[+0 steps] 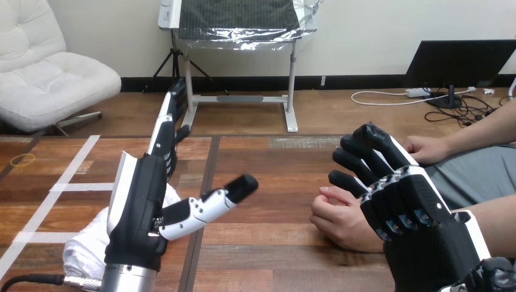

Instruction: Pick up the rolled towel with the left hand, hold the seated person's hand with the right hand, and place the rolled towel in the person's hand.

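The rolled white towel (85, 243) lies on the wooden table at the lower left, partly hidden under my left hand (140, 207). That hand is open above it, its fingers straight and pointing away and its thumb stretched to the right; I cannot tell whether it touches the towel. My right hand (414, 207) is at the lower right, open with its fingers relaxed. It hangs just over and to the right of the person's hand (338, 219), which rests loosely curled on the table. None of my fingers curl round it.
The person's other hand (426, 149) rests at the table's right edge, further back. White tape lines (67, 176) cross the table's left part, with a yellow rubber band (23, 160) near the far left. Bare wood lies between my two hands.
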Controlling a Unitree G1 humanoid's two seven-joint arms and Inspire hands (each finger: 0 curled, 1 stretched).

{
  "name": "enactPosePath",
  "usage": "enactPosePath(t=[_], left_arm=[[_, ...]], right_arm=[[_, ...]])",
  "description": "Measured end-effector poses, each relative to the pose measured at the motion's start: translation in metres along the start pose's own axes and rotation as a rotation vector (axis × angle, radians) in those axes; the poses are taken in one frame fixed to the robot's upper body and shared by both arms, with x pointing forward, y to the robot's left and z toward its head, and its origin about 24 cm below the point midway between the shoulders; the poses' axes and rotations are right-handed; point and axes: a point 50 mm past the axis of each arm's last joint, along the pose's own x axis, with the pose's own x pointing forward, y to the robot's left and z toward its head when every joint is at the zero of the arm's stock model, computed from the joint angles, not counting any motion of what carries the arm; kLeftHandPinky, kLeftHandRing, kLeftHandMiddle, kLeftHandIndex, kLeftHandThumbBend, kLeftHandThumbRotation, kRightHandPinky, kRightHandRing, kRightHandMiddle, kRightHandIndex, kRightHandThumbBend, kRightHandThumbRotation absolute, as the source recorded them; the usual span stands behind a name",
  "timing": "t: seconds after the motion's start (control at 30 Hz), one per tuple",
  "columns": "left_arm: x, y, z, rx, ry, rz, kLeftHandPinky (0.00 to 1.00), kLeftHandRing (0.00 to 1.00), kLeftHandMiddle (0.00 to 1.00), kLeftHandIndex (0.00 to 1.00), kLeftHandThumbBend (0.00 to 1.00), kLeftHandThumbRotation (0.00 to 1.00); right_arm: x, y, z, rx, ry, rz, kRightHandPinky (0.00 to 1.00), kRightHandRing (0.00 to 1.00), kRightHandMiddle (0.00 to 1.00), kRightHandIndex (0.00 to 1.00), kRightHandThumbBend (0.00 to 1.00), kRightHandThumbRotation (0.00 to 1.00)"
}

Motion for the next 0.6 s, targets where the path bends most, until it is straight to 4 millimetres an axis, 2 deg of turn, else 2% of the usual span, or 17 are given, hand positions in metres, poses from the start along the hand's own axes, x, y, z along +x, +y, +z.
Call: enactPosePath(t=[0.1,0.17,0.4,0.6], left_arm=[[0.000,0.001,-0.002,0.033,0.017,0.007,1.00,1.00,1.00,1.00,1.00,0.23],[0.000,0.002,-0.003,0.057,0.028,0.015,0.94,0.99,1.00,1.00,1.00,0.22],[0.000,0.005,-0.009,0.181,0.091,0.045,0.83,0.97,1.00,0.99,1.00,0.22],[-0.001,0.008,-0.016,0.297,0.153,0.057,0.80,0.97,1.00,0.98,0.99,0.22]], right_arm=[[0.000,0.000,0.000,-0.001,0.000,-0.001,0.85,0.88,0.88,0.88,1.00,1.00],[0.000,0.000,0.000,-0.001,0.000,-0.001,0.84,0.88,0.88,0.88,1.00,1.00],[0.000,0.000,0.000,-0.001,0.000,0.001,0.85,0.89,0.89,0.88,1.00,1.00],[0.000,0.000,0.000,-0.001,0.000,0.001,0.85,0.88,0.88,0.88,1.00,1.00]])
